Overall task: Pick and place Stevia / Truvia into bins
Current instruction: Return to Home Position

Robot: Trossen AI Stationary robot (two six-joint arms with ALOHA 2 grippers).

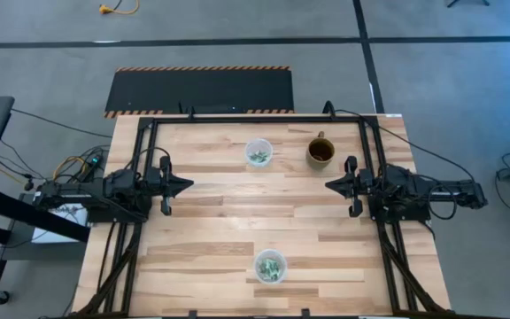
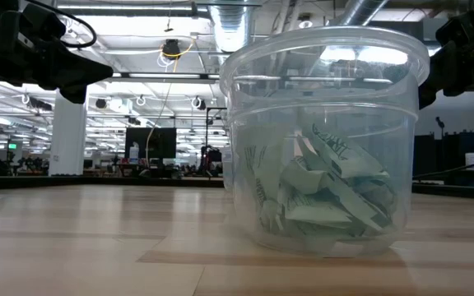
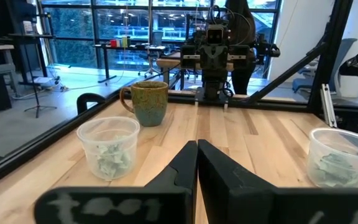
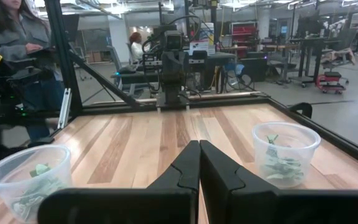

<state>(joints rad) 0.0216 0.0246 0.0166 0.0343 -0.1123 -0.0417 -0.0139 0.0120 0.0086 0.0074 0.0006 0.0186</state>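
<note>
A pale wooden table [image 1: 211, 221] stands on grey floor, with a black striped mat [image 1: 200, 90] beyond one edge. From above, one clear cup [image 1: 258, 152] sits near the middle of the mat-side edge with a brown mug [image 1: 320, 151] near it. The second cup [image 1: 270, 266] sits near the middle of the opposite edge. Green-white packets [image 1: 270, 269] lie in both cups, and none shows loose on the boards. The left gripper [image 1: 182, 185] sits at the left edge and the right gripper [image 1: 331, 185] at the right edge, arms folded, pointing at each other across the table. A packet-heaped cup fills the low view. Each wrist view shows that arm's jaws pressed together on nothing, a cup to either side. The sorting looks finished and the homing step about done; what remains calls only for settling at rest, clear of the cups.
</note>
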